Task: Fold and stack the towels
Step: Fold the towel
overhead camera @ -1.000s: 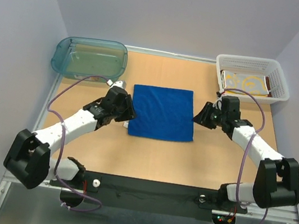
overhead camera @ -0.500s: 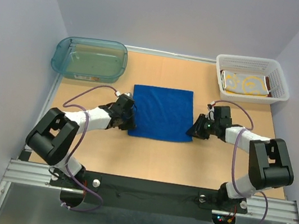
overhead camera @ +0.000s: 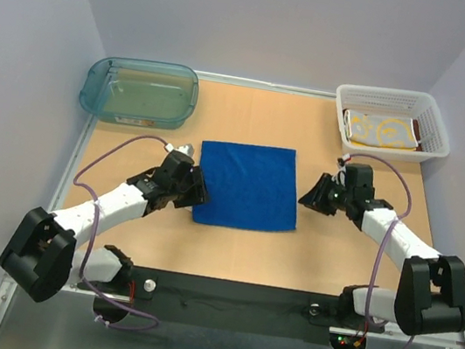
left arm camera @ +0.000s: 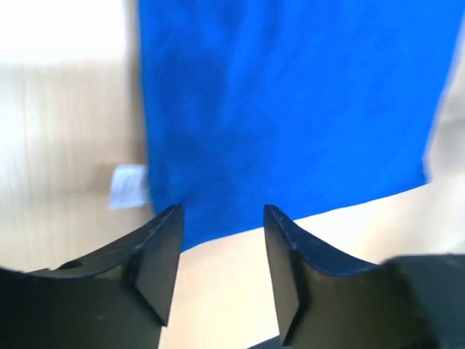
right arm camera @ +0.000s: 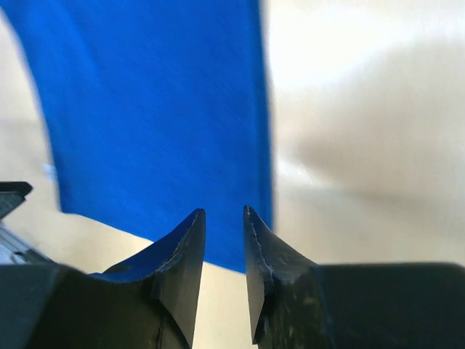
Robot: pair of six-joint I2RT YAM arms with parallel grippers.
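The bright blue towel (overhead camera: 247,186) lies spread flat in one layer on the table. My left gripper (overhead camera: 197,188) is open and empty at the towel's near left corner; in the left wrist view (left arm camera: 221,218) the towel (left arm camera: 290,102) and its white tag (left arm camera: 129,186) lie just ahead of the fingers. My right gripper (overhead camera: 307,195) stands at the towel's right edge, its jaws a narrow gap apart with nothing between them (right arm camera: 224,212); the towel (right arm camera: 152,109) is just beyond. The yellow patterned towel (overhead camera: 384,130) lies folded in the white basket, with a rust-brown edge (overhead camera: 416,130) beside it.
A white basket (overhead camera: 437,140) stands at the back right corner. An empty teal tub (overhead camera: 96,86) stands at the back left. The black mounting rail (overhead camera: 230,298) runs along the near edge.
Both grippers were down at the towel's near corners half a second ago and have now drawn back to its sides. The towel has shifted slightly left and towards me.
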